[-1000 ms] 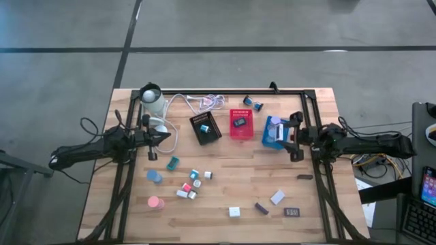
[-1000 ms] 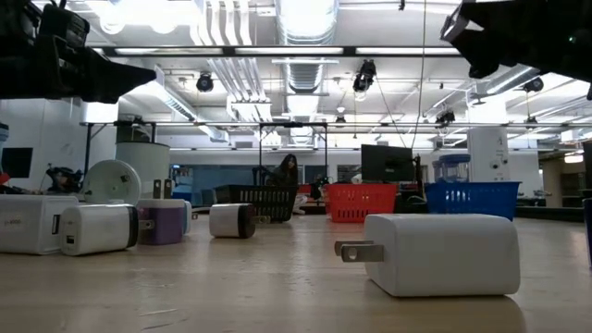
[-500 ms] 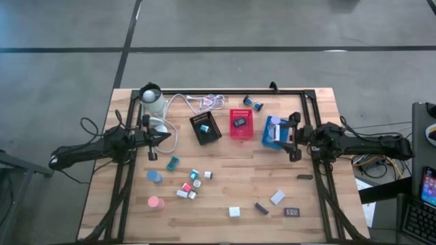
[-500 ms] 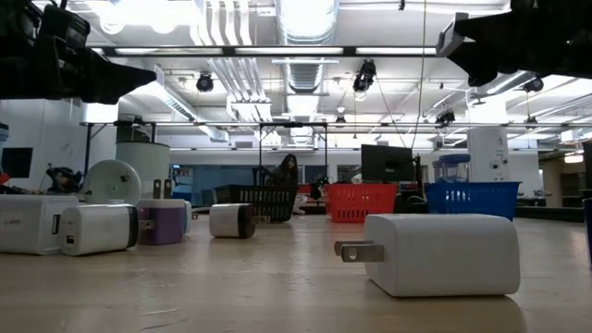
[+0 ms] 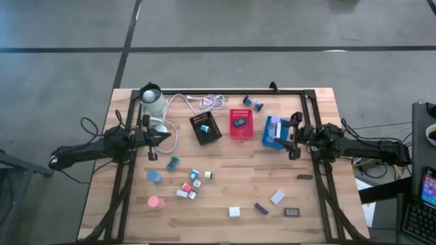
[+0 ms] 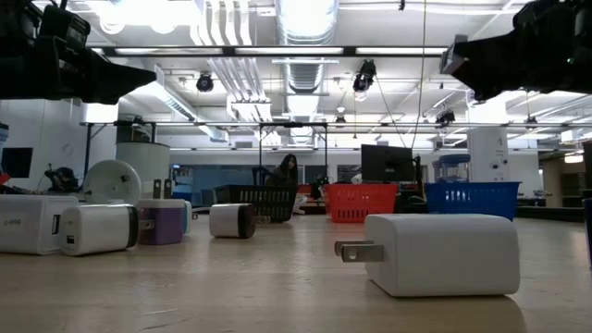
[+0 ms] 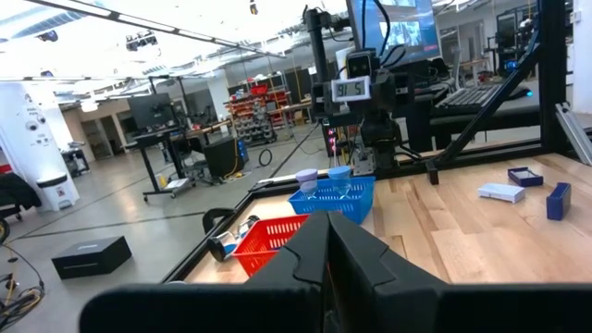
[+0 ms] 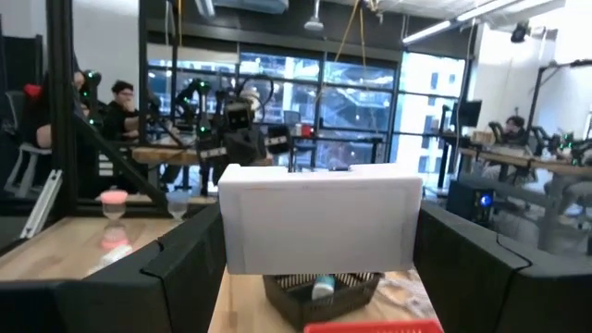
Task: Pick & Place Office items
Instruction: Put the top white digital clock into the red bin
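Office items lie loose on the wooden table: a teal block [image 5: 173,162], a blue sand timer, a pink sand timer, white blocks [image 5: 234,211] and a dark rectangle [image 5: 292,211]. My right gripper [image 5: 291,136] stands level at the right edge of the blue tray [image 5: 270,138], holding a white block [image 8: 319,217]. My left gripper [image 5: 165,137] waits shut and level over the table's left part, holding nothing. In the low view a white block [image 6: 444,254] with plug prongs lies close up on the table. My right gripper pinches the white block by its two short ends [image 8: 231,231] between its two fingers [image 8: 185,264]. The fingers come level from the table's right side. The block is lifted clear, and its long side runs level across the gap.
A black tray [image 5: 206,128] and a red tray [image 5: 240,124] stand left of the blue one, each with an item inside. A white coiled cable [image 5: 204,102] and a white cylinder [image 5: 151,99] sit at the far left. A dark frame [image 5: 225,91] rims the table.
My right gripper has tipped a little by the blue tray; in the low view its dark shape has shifted.
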Action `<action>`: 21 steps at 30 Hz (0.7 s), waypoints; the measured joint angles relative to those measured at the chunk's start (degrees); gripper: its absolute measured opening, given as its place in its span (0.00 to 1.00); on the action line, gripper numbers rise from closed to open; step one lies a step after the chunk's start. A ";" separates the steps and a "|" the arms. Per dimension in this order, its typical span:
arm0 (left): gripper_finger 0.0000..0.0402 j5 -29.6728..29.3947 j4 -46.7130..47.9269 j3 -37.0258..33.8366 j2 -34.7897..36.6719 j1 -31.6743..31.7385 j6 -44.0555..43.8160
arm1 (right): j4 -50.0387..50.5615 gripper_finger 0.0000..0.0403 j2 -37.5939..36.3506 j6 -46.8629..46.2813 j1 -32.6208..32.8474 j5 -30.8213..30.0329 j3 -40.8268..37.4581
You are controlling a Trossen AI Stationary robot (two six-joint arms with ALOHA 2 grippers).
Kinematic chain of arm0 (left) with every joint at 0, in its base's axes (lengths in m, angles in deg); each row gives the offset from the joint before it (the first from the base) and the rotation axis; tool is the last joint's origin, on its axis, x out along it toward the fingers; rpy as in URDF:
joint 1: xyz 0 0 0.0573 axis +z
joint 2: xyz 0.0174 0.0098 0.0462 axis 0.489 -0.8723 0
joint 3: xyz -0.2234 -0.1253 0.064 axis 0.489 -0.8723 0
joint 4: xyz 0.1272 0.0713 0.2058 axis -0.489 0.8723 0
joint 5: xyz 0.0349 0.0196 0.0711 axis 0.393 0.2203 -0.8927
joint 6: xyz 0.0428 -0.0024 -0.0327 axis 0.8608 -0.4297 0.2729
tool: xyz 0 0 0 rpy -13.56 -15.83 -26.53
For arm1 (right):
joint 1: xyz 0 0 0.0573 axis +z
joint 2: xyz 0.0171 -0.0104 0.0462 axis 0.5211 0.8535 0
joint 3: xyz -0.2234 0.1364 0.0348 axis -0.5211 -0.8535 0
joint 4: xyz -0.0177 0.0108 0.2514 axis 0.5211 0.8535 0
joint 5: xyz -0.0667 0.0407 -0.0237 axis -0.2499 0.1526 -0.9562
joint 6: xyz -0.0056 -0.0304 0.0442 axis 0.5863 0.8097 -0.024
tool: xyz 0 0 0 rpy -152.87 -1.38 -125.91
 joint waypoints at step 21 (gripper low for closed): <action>0.03 0.00 -0.16 0.00 0.00 0.00 0.53 | 1.44 0.71 0.02 -0.36 -0.15 0.17 -0.01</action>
